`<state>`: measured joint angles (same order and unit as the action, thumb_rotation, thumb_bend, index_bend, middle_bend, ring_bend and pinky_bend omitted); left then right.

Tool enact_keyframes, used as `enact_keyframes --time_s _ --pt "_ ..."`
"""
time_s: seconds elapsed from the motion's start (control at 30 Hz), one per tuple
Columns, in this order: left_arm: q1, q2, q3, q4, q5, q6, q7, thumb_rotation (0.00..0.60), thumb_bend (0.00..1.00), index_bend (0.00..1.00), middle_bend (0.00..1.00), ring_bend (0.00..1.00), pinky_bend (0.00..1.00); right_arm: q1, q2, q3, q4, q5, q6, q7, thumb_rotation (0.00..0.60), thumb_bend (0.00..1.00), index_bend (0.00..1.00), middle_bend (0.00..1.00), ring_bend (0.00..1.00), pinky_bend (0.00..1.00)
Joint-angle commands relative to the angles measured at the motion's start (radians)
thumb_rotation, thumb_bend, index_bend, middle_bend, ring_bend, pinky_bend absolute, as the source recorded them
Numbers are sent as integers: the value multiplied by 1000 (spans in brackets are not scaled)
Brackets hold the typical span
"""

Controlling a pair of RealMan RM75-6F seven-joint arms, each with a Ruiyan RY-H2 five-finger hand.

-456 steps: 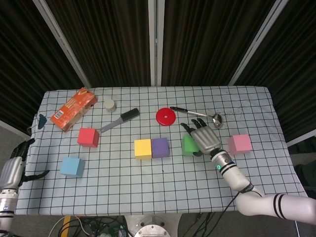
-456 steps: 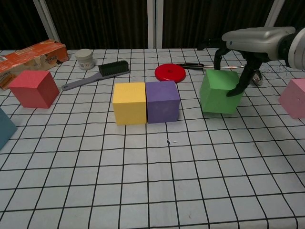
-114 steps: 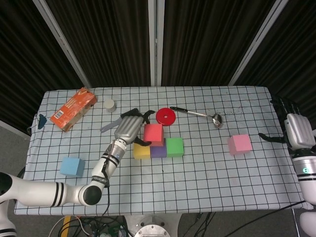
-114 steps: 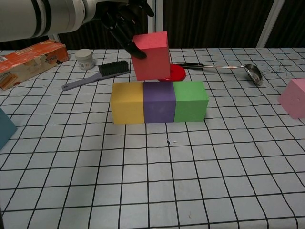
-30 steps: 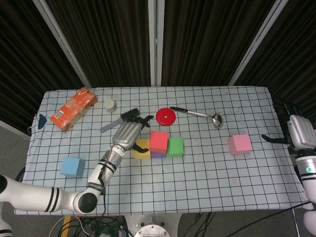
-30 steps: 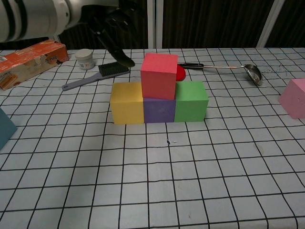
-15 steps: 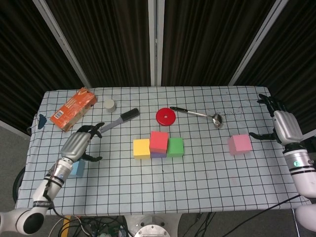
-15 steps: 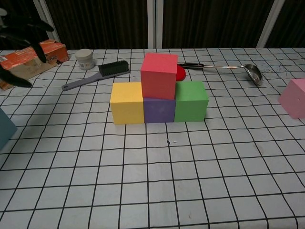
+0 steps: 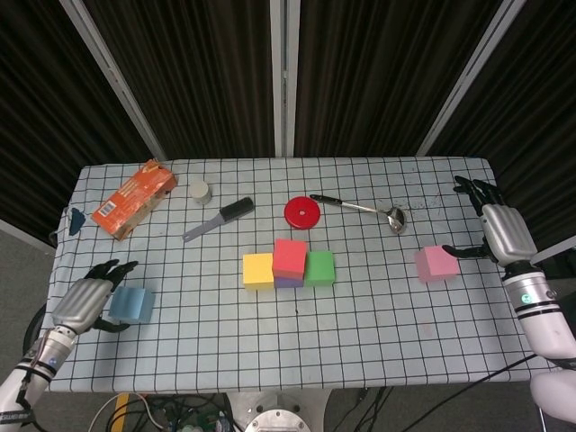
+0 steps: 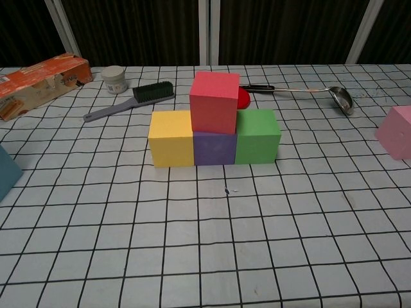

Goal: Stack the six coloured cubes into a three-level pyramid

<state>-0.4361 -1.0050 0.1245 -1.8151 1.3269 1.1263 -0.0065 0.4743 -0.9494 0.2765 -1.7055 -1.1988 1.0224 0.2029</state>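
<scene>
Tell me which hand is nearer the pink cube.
Right. The right hand sits just beside the pink cube, at its far-right side with fingers spread. The left hand is across the table, next to the blue cube.

Six foam cubes, one per colour: yellow cube (image 9: 258, 270), purple cube (image 10: 215, 149), green cube (image 9: 319, 267), red cube (image 9: 290, 256), pink cube (image 9: 436, 263), light blue cube (image 9: 131, 304). One each of the rest: orange cardboard carton (image 9: 133, 198), small white jar (image 9: 199, 190), grey-handled black brush (image 9: 219, 219), red round disc (image 9: 302, 212), metal ladle (image 9: 362, 208). Two robot hands: left hand (image 9: 83, 302), right hand (image 9: 498, 232).
</scene>
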Motion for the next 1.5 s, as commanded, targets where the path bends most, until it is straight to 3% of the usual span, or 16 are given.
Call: enact_keyframes --time_s 0.03,0.33,0.63,1.1,1.5 --pt "29 -41 -1 73 29 10 -30 600 61 0 137 3 87 5 -5 -3 -12 1 2 -18 600 16 0 174 0 0" --pt "62 -112 -31 229 18 -11 -141 600 61 2 211 3 89 10 -3 -2 -46 15 20 -65 600 17 0 174 0 0" --pt "91 -144 -46 313 51 -26 -316 600 62 4 251 3 88 11 8 -2 -78 33 18 -75 600 17 0 174 0 0" --pt "108 -215 -59 394 152 26 -375 600 65 20 256 4 83 33 -13 -8 -75 69 -4 -112 600 17 0 174 0 0" --pt "126 -251 -68 432 182 70 -373 600 89 108 375 55 81 30 -14 -12 -67 80 -4 -108 600 17 0 175 0 0"
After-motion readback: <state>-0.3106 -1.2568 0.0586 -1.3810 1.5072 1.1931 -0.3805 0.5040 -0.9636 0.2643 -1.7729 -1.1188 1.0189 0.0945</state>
